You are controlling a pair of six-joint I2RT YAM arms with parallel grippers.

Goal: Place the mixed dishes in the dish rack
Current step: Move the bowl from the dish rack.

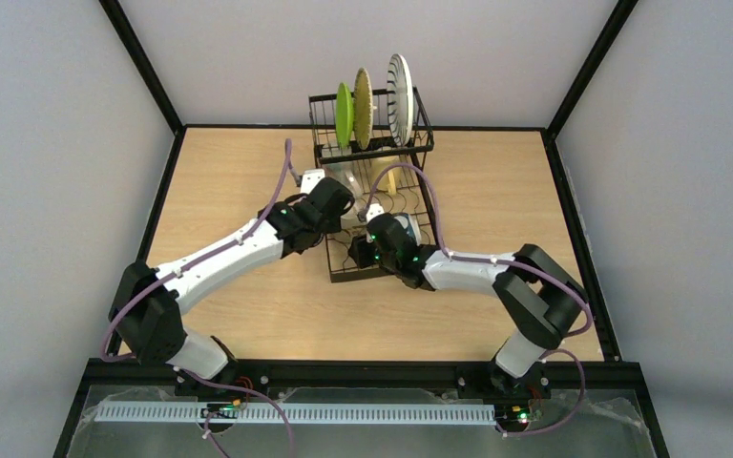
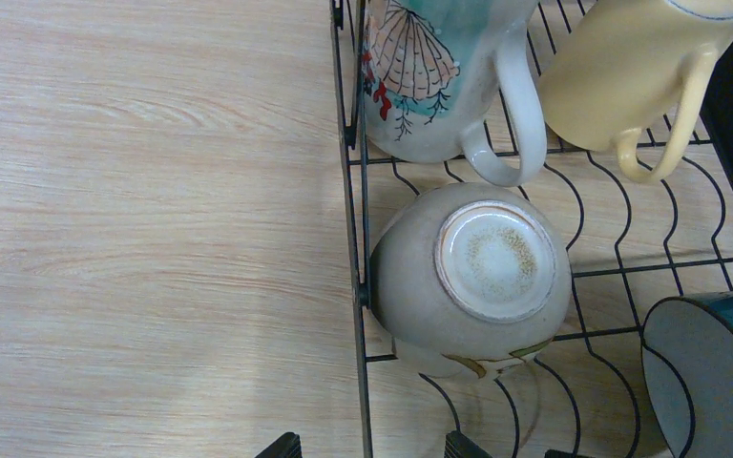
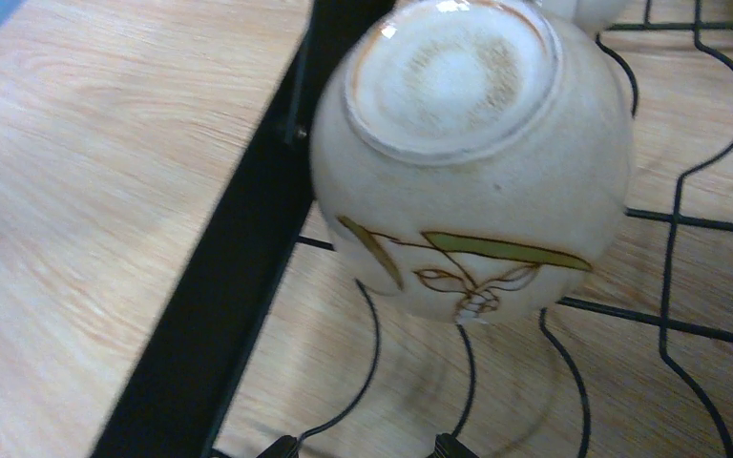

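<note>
Altogether three plates [image 1: 364, 105], two mugs [image 2: 630, 67], two bowls [image 2: 472, 277].

We see a green plate [image 1: 344, 114], a black-striped white plate [image 1: 400, 95], a pale yellow mug [image 2: 630, 76], a cream bowl [image 3: 477, 191] painted with olive leaves, and a black wire rack [image 3: 239, 286].

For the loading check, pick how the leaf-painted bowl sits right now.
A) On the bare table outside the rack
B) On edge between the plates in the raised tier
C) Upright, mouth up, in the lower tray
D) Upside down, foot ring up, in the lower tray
D: the bowl turns its unglazed foot ring up toward both wrist cameras, and it rests on the wavy wires of the dish rack, just inside its side rail.
</note>
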